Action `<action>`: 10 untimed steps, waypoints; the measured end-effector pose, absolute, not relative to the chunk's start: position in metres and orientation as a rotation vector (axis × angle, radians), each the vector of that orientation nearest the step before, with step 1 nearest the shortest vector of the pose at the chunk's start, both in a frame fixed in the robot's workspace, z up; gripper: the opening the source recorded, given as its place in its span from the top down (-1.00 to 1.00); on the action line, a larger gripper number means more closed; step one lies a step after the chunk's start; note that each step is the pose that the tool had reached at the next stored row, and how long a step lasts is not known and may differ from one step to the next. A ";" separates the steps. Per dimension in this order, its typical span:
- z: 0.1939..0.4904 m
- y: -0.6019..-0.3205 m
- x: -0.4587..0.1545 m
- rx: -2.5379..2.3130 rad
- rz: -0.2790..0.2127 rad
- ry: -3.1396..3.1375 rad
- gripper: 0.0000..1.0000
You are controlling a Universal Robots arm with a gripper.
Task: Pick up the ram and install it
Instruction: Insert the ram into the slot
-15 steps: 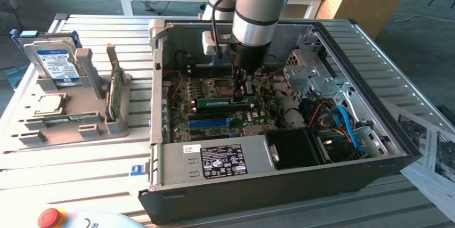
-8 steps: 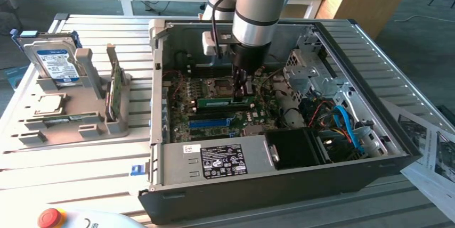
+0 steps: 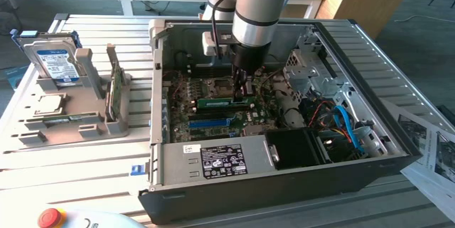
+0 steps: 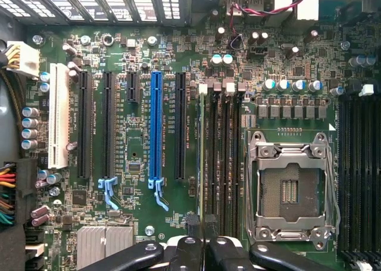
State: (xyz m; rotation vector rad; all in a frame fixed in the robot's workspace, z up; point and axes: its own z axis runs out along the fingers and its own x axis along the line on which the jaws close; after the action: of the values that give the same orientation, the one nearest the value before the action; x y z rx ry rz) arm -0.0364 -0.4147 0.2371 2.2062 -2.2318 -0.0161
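The open computer case (image 3: 284,192) lies on its side on the worktop (image 3: 71,164), and the arm reaches down into it. The pincer (image 3: 240,94) (image 4: 202,224) is closed on the ram (image 3: 224,102) (image 4: 200,152). The green stick stands on edge on the motherboard (image 3: 191,112) (image 4: 137,134), in the row of memory slots just beside the empty processor socket (image 4: 290,187). The long blue slot (image 4: 156,128) runs parallel to the ram, a few slots away on the side opposite the socket.

Inside the case, the power supply (image 3: 213,161) with its white-lettered label sits nearer the camera than the pincer. A black shroud (image 3: 299,148) and blue cables (image 3: 346,121) lie toward the exterior view's right of it, with a metal drive cage (image 3: 309,73) beyond them.

The case walls rise around the pincer on every side, leaving it open room only from above; neighbouring slots and the socket crowd close to the ram.

Well apart from the pincer, toward the exterior view's left, a grey holder (image 3: 78,116) carries a hard drive (image 3: 53,60) upright and a broader green card (image 3: 114,97) on edge.

The worktop is made of pale metal slats. Printed papers (image 3: 433,153) lie at the exterior view's right, and a red button (image 3: 50,217) sits at the near edge.
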 end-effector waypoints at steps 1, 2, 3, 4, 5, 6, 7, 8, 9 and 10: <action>0.237 -0.415 -0.036 2.206 -0.016 -2.232 0.76; 0.237 -0.414 -0.036 2.206 -0.016 -2.232 0.76; 0.237 -0.414 -0.037 2.206 -0.016 -2.232 0.76; 0.237 -0.413 -0.037 2.206 -0.016 -2.232 0.76; 0.237 -0.413 -0.037 2.206 -0.016 -2.232 0.76; 0.237 -0.413 -0.037 2.206 -0.016 -2.232 0.76; 0.237 -0.413 -0.037 2.206 -0.016 -2.232 0.76; 0.237 -0.413 -0.037 2.206 -0.016 -2.232 0.76; 0.237 -0.413 -0.037 2.206 -0.016 -2.232 0.76; 0.237 -0.413 -0.037 2.206 -0.016 -2.232 0.76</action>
State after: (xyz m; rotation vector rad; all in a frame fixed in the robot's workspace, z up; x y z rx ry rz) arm -0.0370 -0.4128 0.2369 2.2059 -2.2318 -0.0159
